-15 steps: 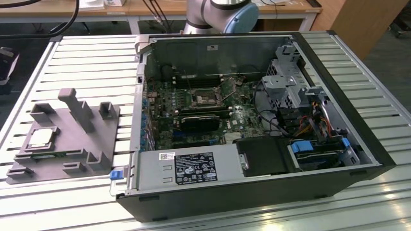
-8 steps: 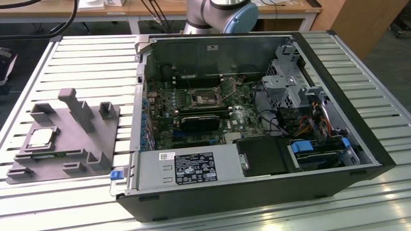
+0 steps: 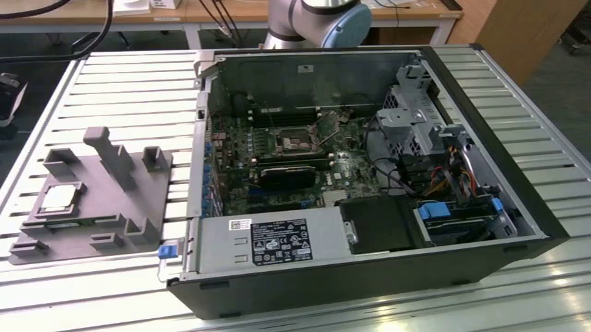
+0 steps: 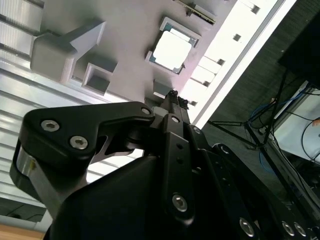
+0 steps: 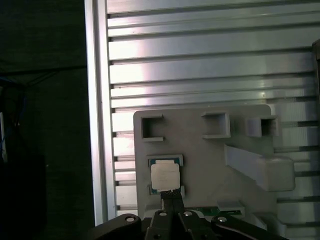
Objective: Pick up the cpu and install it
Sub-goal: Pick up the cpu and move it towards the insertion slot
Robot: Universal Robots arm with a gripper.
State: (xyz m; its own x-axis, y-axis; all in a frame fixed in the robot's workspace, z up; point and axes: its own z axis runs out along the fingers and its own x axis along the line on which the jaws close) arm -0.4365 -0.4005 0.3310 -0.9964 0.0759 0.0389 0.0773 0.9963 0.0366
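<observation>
Your workspace is a slatted metal table (image 3: 120, 90), also seen in the first wrist view (image 5: 200, 55). On it, toward the exterior view's right, an open PC case (image 3: 305, 69) lies on its side w/ its insides facing up. Your arm's base (image 3: 319, 17) stands behind the case, at the far edge of the table.

On the exterior view's left, close beside the case, sits a grey fixture (image 3: 93, 200), a flat plate w/ raised blocks & square pockets. It shows in both wrist views (image 5: 210, 165) (image 4: 130, 45).

Inside the case lies the green board (image 3: 277, 173). Near its middle is the socket (image 3: 293, 142), a dark square w/ a metal frame.

Your gripper (image 5: 173, 196) hangs over the fixture, and the second wrist view (image 4: 176, 97) has it too. Its fingers are together & hold nothing. The tips line up w/ one edge of the cpu's pocket. They are well above it.

The cpu (image 3: 57, 198) lies flat in a shallow pocket of the fixture, silver top up, near the plate's edge on the exterior view's left. Both wrist views show it (image 5: 165, 176) (image 4: 171, 48), just beside the gripper tips.
</observation>
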